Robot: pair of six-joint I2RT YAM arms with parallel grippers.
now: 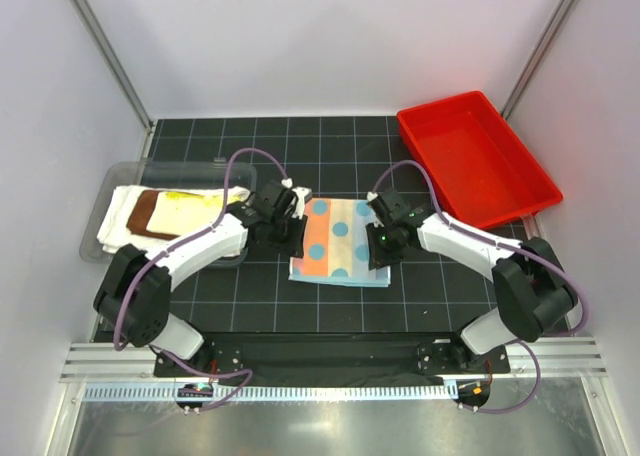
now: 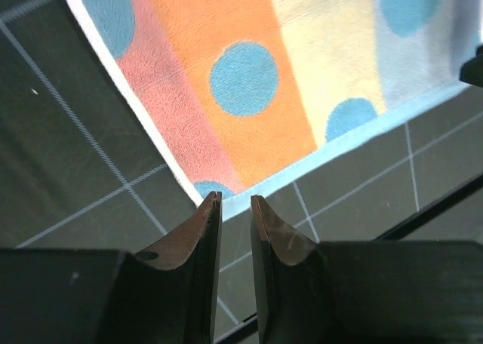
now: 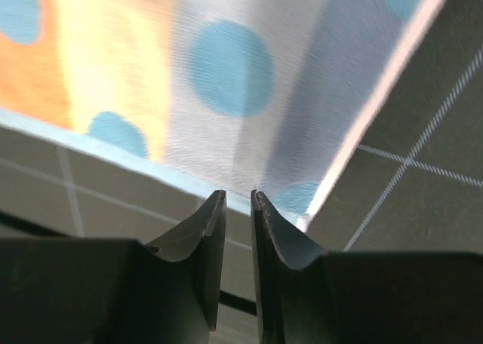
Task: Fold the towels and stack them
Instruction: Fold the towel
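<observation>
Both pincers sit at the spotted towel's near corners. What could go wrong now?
The left pincer and right pincer are barely parted, empty, at the pastel towel's near edge: closing could catch only its top layer and unfold it. The left arm lies over the clear tray's near edge; carrying across could nudge the stacked towels.

The pastel towel [image 1: 339,241] is soft, napped terry cloth. At two o'clock, the red tray [image 1: 478,161] is glossy plastic; at nine, the bin [image 1: 118,174] clear plastic. The black mat [image 1: 250,296] looks matt.
</observation>
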